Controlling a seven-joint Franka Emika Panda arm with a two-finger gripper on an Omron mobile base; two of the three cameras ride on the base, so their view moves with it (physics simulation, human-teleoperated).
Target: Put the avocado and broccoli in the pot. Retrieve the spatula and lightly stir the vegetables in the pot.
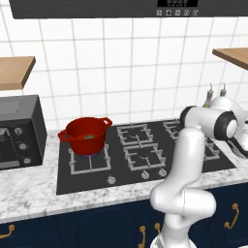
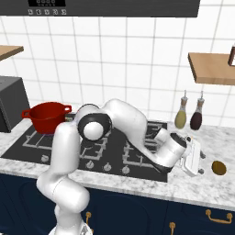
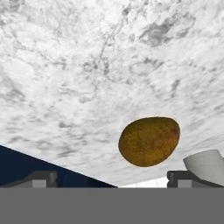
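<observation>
We see the gripper [image 2: 200,158] near the avocado [image 2: 219,168] on the counter [image 2: 137,181], its jaws apart and empty.

Avocado [image 3: 149,141] on marble counter [image 3: 87,65]

Red pot [image 1: 86,135] upright on rear-left burner, perhaps a green lump inside, olive-brown avocado [image 2: 219,167] on marble counter
</observation>
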